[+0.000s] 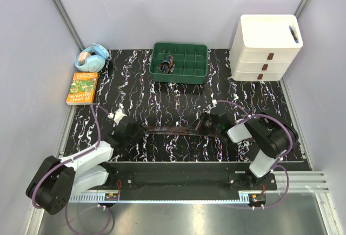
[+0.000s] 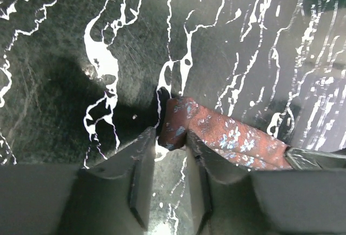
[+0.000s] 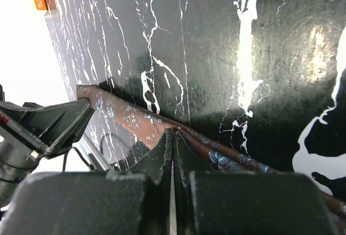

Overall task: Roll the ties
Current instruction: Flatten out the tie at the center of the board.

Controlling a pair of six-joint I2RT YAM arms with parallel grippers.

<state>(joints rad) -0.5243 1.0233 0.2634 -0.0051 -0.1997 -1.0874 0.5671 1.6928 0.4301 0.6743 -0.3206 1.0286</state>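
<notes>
A reddish-brown tie (image 1: 170,131) with a pale blue and white pattern stretches left to right across the near part of the black marbled mat (image 1: 162,94), between both grippers. My left gripper (image 1: 139,131) has its fingertips closed in on the tie's end (image 2: 175,120), which fills the gap between them; the jaws behind stand apart. My right gripper (image 1: 203,124) is shut on the tie (image 3: 124,116), its fingers (image 3: 162,154) pressed together. In the right wrist view the strip hangs just above the mat, running to the left gripper's fingers (image 3: 59,121). A small dark rolled bundle (image 1: 166,64) lies in the green tray.
The green compartment tray (image 1: 189,75) stands at the back middle. A white drawer unit (image 1: 266,48) is at the back right. A light blue object (image 1: 92,58) and an orange-green book (image 1: 82,88) lie at the left edge. Purple cables loop by both arms.
</notes>
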